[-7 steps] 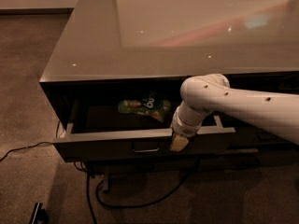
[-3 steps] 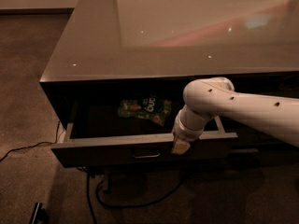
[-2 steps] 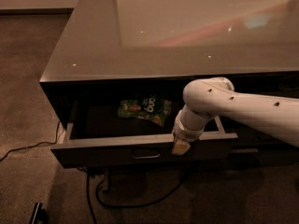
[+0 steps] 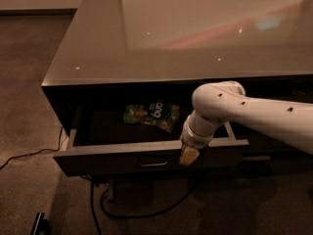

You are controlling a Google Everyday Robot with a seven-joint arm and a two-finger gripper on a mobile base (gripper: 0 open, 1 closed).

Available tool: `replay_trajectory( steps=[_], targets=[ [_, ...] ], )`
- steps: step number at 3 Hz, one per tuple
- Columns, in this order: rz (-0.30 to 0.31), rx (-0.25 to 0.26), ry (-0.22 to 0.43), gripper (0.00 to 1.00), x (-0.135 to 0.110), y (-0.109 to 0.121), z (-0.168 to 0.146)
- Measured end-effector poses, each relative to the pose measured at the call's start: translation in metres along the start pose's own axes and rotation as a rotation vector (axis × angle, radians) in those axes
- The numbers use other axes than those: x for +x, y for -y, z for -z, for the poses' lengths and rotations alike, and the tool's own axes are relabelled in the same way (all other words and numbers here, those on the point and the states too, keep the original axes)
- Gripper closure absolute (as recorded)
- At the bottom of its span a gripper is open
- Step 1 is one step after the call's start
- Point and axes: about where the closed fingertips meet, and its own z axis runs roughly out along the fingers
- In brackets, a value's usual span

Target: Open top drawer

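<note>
One camera view: a glossy dark surface (image 4: 146,48) fills the upper frame, with brown carpet (image 4: 29,82) from 9 to 6 o'clock. The top drawer (image 4: 107,161) stands open at 6 o'clock, its small handle (image 4: 152,163) at the centre of the front. The white arm (image 4: 254,119) comes in from 3 o'clock, and the end effector (image 4: 189,155) sits on the drawer front's upper edge, just right of the handle; spread or pressed together, cannot tell. A green snack bag (image 4: 151,115) lies inside, its white lettering unreadable. Black cables (image 4: 137,212) trail underneath at 7 o'clock, partly lost in shadow.
</note>
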Motion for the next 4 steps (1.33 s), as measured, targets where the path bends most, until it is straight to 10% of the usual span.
replay_trajectory(
  steps=[4],
  targets=[
    [0.068, 0.132, 0.001, 0.00, -0.025, -0.011, 0.048]
  ],
)
